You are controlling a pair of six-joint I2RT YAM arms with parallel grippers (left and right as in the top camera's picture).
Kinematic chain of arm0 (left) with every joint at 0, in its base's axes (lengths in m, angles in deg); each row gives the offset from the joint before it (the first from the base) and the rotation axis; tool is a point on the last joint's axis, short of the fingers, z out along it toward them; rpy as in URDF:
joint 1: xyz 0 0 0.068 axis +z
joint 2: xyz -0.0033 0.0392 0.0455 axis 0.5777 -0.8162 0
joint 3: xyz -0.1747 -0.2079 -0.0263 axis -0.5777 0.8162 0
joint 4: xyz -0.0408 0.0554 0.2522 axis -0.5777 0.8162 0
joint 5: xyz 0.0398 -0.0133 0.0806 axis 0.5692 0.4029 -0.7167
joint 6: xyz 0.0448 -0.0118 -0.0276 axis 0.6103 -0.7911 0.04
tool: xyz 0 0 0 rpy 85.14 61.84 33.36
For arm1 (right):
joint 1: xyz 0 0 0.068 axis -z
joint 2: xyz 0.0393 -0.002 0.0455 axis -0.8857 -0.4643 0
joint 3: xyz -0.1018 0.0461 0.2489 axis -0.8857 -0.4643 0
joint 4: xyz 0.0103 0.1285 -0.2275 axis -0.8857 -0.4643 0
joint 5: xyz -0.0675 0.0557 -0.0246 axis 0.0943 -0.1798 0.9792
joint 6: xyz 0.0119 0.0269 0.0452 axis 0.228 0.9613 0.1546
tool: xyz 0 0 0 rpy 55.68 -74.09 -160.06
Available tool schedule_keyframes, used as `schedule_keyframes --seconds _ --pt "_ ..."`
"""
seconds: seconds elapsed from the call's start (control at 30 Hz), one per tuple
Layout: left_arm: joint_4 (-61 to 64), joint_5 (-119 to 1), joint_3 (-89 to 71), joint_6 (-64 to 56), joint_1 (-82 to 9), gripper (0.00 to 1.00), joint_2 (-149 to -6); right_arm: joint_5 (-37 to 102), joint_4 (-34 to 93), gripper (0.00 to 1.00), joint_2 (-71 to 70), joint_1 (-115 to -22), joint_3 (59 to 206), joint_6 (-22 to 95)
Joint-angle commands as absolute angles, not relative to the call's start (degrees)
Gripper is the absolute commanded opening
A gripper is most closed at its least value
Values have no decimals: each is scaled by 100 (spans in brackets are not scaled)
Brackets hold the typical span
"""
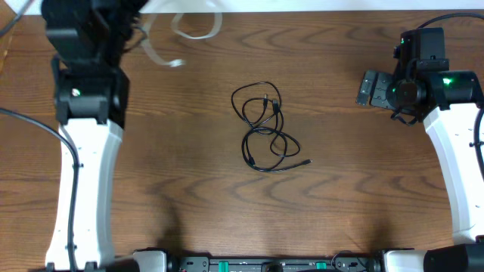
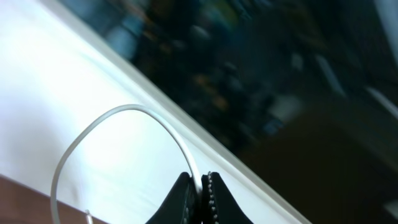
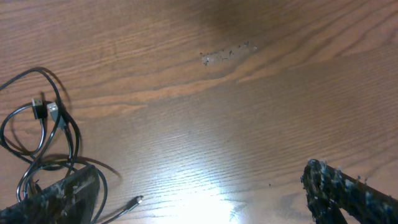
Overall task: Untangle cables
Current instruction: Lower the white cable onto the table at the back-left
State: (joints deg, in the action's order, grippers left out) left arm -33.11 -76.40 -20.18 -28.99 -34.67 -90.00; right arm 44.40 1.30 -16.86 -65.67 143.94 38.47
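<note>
The black cables [image 1: 266, 127] lay knotted on the counter [image 1: 189, 174]. Up-left of them, my left tool [image 2: 200, 178] was clamped on the white cable [image 2: 134, 108], presumably holding it clear. Right of them, my right tool [image 3: 200, 175] hovered, fingers spread, free to pick.

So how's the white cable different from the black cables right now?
The white cable is pinched in the left gripper; the black cables lie free on the table. The white one sweeps in an open arc, while the black ones cross in tangled loops. All are thin cords.
</note>
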Motion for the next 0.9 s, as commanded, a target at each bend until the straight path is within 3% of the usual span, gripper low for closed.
schedule_keyframes --seconds 0.0,0.33,0.67,0.87 --pt "-3267 -8228 -2405 -2590 -2971 7 -9601 4431 124 99 -1684 -6543 14383 3910" --pt "-2196 -7968 -4462 -1559 -2372 8 -11761 4431 124 99 -1684 -6543 14381 3910" --pt "-2577 -7995 -4565 -1277 -2352 8 -12886 4431 124 99 -1684 -6543 14381 3910" --pt "-2216 -9382 -4565 -96 -2280 8 -13190 4431 122 99 -1684 -6543 14383 3910"
